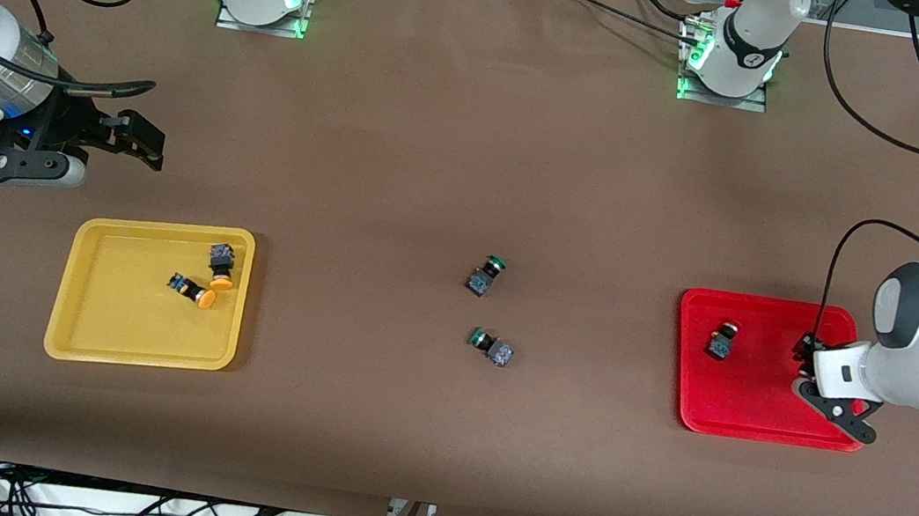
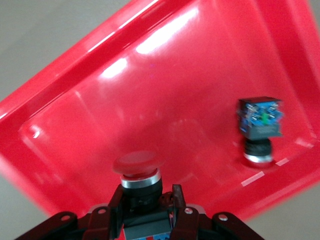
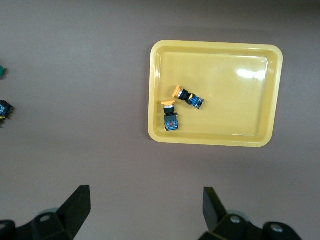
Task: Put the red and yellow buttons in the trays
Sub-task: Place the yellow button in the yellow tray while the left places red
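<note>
Here, at the upper left of the front view, the right gripper [image 1: 139, 140] hangs over bare brown table [image 1: 439, 140], above the yellow tray's upper edge in the frame; that arm waits. In the right wrist view its two fingers [image 3: 77, 207] stand wide apart with nothing between them.

Below it, at the lower left of the front view, lies the yellow tray [image 1: 103, 335]. Two yellow buttons sit inside, toward its upper right corner in the frame: one yellow button [image 1: 221, 267] with its dark body up and cap down in the frame, the other yellow button [image 1: 191, 290] lying slantwise just beside it, their caps close together.

In the middle of the frame two green-capped switches rest on the table, one green switch [image 1: 485, 276] above the other green switch [image 1: 492, 348], a little apart.

At the right of the front view sits the red tray [image 1: 749, 416]. A red button [image 1: 723, 339] lies inside it, near its upper left corner in the frame. The left gripper [image 1: 806, 368] is low over the tray's right part. In the left wrist view its fingers [image 2: 178, 197] are clamped on the dark body of a second red button [image 2: 138, 172], cap pointing away from the wrist, low over the tray; whether it touches the floor cannot be told.
</note>
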Tool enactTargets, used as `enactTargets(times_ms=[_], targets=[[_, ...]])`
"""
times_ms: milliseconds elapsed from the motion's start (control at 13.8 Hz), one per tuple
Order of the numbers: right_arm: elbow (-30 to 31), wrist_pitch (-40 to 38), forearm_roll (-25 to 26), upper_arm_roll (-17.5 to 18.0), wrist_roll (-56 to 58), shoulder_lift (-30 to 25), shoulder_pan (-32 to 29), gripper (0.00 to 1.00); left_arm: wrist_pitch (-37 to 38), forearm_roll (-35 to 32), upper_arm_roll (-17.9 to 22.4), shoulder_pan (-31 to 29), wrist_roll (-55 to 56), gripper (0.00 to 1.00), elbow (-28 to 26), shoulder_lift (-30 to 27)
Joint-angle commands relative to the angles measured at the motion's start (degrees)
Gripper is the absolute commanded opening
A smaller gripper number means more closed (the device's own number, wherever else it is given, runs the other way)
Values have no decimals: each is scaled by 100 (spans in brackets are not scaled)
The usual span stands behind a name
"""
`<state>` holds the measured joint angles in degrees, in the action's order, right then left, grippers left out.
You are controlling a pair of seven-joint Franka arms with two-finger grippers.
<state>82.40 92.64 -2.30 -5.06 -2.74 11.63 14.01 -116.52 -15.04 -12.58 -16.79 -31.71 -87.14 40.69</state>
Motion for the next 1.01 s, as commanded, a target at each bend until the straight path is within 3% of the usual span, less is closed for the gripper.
enactTargets(times_ms=[0,72,144,289,506,722,939], targets=[[40,8,81,14,-60,-38,-39,99,-756,-148,-78,-61,-160,27,-470,-26],[48,17,98,14,-26,-29,-47,99,-785,-148,-69,-87,-169,50,-488,1],[48,9,89,23,-104,-21,-39,99,-794,-148,-69,-96,-177,100,-488,1],[48,17,115,32,-104,-12,5,99,-715,-148,-95,-87,-151,100,-471,-113],[154,-35,116,23,-122,-20,-12,99,-14,-52,-191,-70,111,100,-357,-752],[189,26,125,40,-122,-55,-4,99,969,-51,-595,-61,1085,100,-164,-1482],[259,61,133,40,-113,-73,-3,100,1989,-51,-965,-61,2191,100,397,-1949]])
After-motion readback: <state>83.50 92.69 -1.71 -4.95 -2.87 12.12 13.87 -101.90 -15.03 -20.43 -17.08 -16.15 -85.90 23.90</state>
